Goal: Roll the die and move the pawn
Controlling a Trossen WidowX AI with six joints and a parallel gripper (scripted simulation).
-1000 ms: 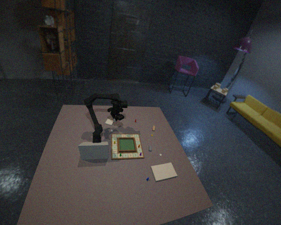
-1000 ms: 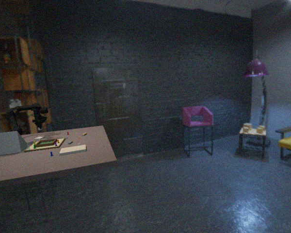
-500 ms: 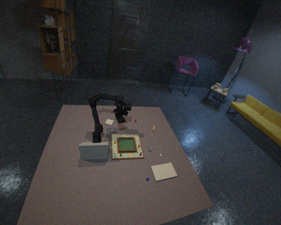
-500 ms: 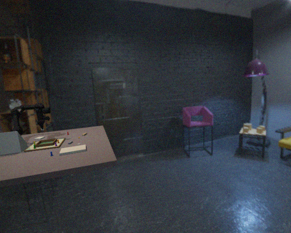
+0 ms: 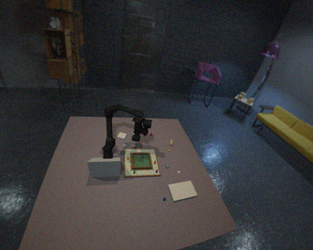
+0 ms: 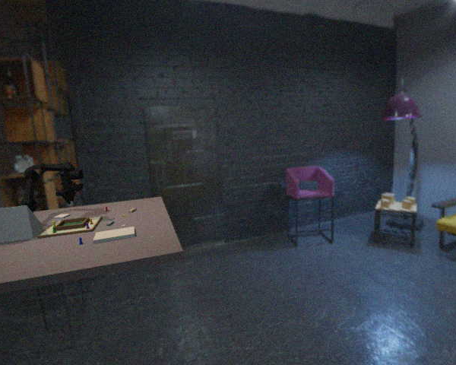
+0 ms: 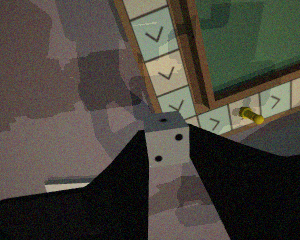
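My gripper (image 5: pixel 135 139) (image 6: pixel 68 201) (image 7: pixel 164 133) is shut on the grey die (image 7: pixel 166 146), high above the table beside the board's back-left edge. Two pips show on the die's side facing the wrist camera and one on the narrow face above it. The board (image 5: pixel 139 172) (image 7: pixel 157 37) has arrowed squares around the green tray (image 5: pixel 141 161) (image 7: pixel 262 47), where no die is seen. The orange pawn (image 5: pixel 154 162) (image 6: pixel 90 221) stands on the right side of the track. A yellow pawn (image 5: pixel 128 158) (image 7: pixel 251 115), a green pawn (image 5: pixel 134 172) (image 6: pixel 54 229) and a purple pawn (image 5: pixel 156 171) (image 6: pixel 87 226) also stand on it.
A large grey block (image 5: pixel 105 168) (image 6: pixel 8 226) stands left of the board. A pale slab (image 5: pixel 121 135) (image 6: pixel 61 216) lies behind it. A red pawn (image 5: pixel 151 134) (image 6: pixel 106 208) is at the back. A flat white box (image 5: pixel 182 190) (image 6: pixel 114 234) and a blue pawn (image 5: pixel 164 199) (image 6: pixel 80 240) are front right.
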